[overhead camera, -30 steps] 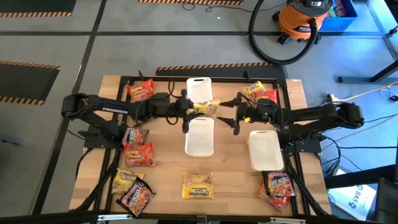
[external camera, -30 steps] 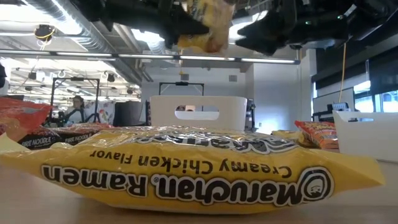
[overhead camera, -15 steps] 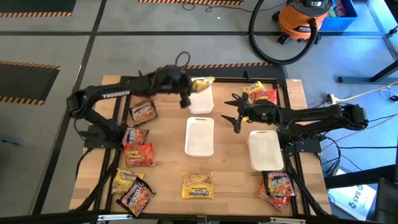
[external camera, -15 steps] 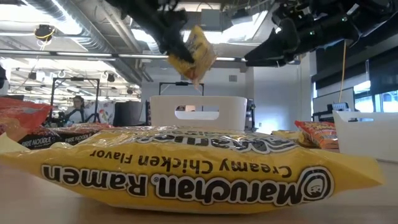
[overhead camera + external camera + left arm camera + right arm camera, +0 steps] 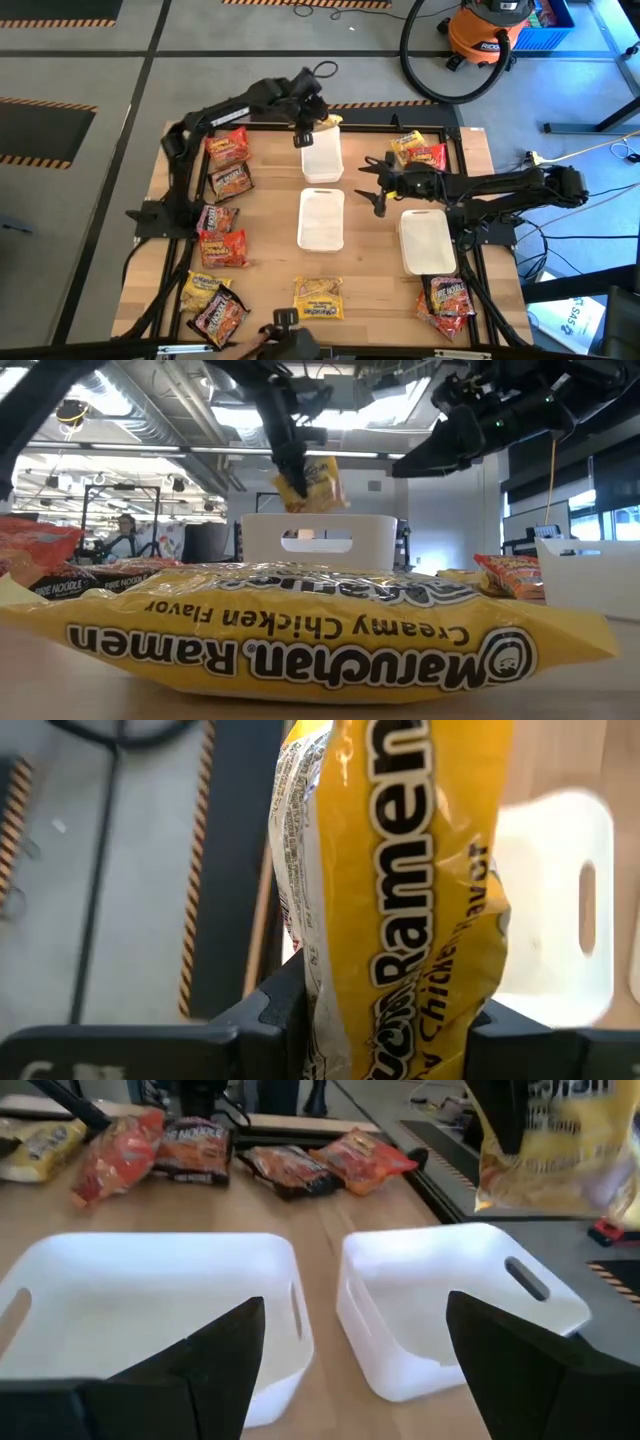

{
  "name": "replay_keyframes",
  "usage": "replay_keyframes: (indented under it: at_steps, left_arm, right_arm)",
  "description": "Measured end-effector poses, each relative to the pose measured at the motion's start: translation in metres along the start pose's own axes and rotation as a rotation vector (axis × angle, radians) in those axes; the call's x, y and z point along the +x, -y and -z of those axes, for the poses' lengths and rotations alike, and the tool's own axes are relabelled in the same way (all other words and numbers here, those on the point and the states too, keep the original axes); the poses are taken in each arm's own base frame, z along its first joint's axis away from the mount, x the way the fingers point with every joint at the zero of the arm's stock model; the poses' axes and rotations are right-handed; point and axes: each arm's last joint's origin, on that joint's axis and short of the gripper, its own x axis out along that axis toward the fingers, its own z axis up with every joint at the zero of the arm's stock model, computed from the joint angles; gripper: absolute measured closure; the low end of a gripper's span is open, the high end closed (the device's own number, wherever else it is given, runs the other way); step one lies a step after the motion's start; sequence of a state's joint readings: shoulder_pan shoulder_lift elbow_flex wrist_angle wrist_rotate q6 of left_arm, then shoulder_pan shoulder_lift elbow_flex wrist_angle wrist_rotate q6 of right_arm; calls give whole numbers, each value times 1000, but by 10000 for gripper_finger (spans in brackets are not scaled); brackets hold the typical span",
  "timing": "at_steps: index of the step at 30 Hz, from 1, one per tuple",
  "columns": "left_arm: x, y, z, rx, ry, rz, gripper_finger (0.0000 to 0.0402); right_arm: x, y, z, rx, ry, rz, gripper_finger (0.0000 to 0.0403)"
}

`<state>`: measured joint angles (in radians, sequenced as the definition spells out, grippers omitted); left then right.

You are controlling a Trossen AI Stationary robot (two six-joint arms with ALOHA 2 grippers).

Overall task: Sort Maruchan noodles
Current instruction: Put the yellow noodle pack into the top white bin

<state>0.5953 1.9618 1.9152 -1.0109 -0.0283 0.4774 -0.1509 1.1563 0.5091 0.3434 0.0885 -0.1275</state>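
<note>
Wooden surface (image 5: 360,260) sits mid-frame in the overhead shot, with an orange shop vac (image 5: 488,32) on the grey floor at upper right. So my left claw (image 5: 306,128) has swung up from the middle of the surface to the top center of the frame in the last second, and it's pinched on a yellow ramen packet (image 5: 326,124) that now hangs right over the top white tray (image 5: 321,160). From table height the packet dangles just above that tray's rim, not in it yet. My right claw (image 5: 372,186) is spread wide with nothing in it, parked right of center beside the middle tray (image 5: 321,220), having barely moved. Looks like a handoff is done, which means yellow is about to get binned up top, I reckon.

Everything else is still loose: red packets (image 5: 225,180) down the left edge, another yellow one (image 5: 317,298) at bottom center, a few at upper right (image 5: 418,150) and lower right (image 5: 445,300). Third tray (image 5: 427,242) at right is empty. Early days.
</note>
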Motion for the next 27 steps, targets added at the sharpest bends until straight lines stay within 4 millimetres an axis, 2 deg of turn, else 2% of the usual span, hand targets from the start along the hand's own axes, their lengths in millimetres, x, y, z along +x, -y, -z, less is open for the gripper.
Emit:
replay_keyframes:
  at_steps: [4,11,27]
  left_arm:
    - [19,-6,0,-7,-71,107,285]
    - [52,-6,1,3,-116,138,285]
    - [56,-5,-8,22,-51,114,285]
  right_arm:
    - [0,-1,-1,3,20,-54,110]
    - [0,-1,-2,12,29,-52,110]
    - [0,-1,-2,12,27,-53,110]
